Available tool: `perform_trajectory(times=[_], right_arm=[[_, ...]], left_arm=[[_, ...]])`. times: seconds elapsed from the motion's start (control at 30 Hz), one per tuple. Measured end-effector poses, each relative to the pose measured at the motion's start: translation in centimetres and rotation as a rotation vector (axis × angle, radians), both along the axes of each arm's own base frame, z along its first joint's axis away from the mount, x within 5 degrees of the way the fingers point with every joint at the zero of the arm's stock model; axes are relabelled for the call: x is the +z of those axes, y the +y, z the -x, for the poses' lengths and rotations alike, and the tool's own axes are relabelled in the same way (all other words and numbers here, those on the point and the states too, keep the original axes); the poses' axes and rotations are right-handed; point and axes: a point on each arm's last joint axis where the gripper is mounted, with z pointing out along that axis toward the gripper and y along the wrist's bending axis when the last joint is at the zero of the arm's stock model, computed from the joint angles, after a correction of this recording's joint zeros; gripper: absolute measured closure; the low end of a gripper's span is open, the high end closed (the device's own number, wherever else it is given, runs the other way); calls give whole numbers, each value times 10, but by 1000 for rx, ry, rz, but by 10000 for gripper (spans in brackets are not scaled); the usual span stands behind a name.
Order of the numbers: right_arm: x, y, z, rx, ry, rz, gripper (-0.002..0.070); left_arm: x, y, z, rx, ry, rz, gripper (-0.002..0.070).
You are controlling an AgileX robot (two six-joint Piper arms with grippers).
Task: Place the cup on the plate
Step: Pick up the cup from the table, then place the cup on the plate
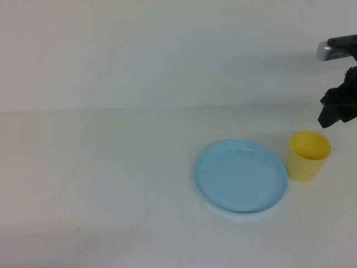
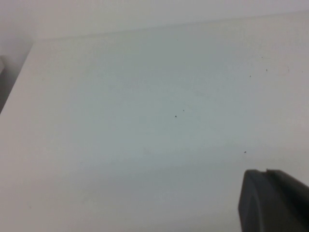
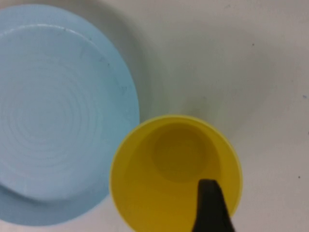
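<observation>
a: where is the right gripper (image 1: 334, 114)?

b: it hangs at the far right, above and just behind the yellow cup (image 1: 308, 155). one dark finger (image 3: 211, 208) shows over the cup's open mouth; open or closed, one cannot tell.

a: and the cup?

b: upright on the white table (image 1: 111, 184), just right of the light blue plate (image 1: 241, 176), not on it.

a: the left gripper (image 2: 273, 200)?

b: only a dark part over bare table; it is shut on nothing.

1. My right gripper (image 1: 334, 111) hangs above the cup (image 1: 308, 155), which stands upright just beside the plate (image 1: 241, 176).
2. My left gripper (image 2: 275, 203) sits over bare table (image 1: 100, 184).
</observation>
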Motion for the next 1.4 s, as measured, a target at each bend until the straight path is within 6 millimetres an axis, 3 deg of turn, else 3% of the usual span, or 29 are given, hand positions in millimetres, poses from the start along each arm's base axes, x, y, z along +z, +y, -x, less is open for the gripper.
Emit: perform_trajectory(times=[0.57,0.63,0.73,0.8,1.0,1.13,1.27,1.4], right_arm=[[-54,6,-16,-5,102,54,254],[-63,8,-18,2,107,70,311],[-70,10,-20,12,110,94,533],[-69,11,-21,11,104,100,608],[-42,9,-30,6,61,139,643],[-3,13,-33,1,-25,88,643],[47,34,-18,70,-128,-14,644],[63,76,1,198,-143,-32,644]], left_arm=[[0,0,0,0,0,0,674],[0,0,0,0,0,0,674],[0,0,0,0,0,0,674],[0,0,0,0,0,0,674],[0,0,0,0,0,0,674],[0,0,0,0,0,0,674],[0,0,0,0,0,0,674],[0,0,0,0,0,0,674]])
